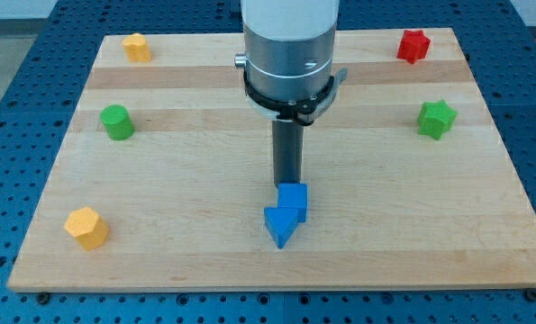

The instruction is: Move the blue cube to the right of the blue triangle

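Observation:
The blue cube (295, 200) sits near the bottom middle of the wooden board (204, 252). The blue triangle (280, 226) lies right against it, just below and slightly to the view's left. The two blocks touch. My tip (287, 184) stands at the cube's top edge, touching or almost touching it from the view's top side. The rod rises straight up into the arm's grey and white body.
A yellow block (137, 47) sits at the top left and a red block (413, 45) at the top right. A green cylinder (117, 121) is at the left, a green star (436, 119) at the right, and a yellow-orange block (86, 227) at the bottom left.

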Tool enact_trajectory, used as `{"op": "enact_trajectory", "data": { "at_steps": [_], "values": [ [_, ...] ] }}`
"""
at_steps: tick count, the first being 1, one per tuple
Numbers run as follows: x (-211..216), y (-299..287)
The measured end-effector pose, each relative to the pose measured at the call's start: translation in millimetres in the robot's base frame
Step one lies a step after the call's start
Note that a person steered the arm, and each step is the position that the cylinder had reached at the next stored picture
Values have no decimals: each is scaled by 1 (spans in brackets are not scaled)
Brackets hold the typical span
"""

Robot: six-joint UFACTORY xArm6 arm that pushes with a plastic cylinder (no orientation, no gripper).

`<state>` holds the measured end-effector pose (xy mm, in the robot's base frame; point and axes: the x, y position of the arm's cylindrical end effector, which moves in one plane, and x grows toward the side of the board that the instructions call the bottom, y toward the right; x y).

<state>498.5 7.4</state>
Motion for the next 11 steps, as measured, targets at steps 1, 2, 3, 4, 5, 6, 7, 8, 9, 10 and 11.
{"op": "enact_trajectory", "data": {
  "at_steps": [1,2,3,4,5,6,7,8,9,10,11],
  "values": [
    [-2,-16],
    [-2,-43],
    [8,-54],
    [14,-54],
    [14,-47],
    [18,-29],
    [27,-12],
    [29,3],
    [29,30],
    [33,53],
    [43,66]
  ]
}}
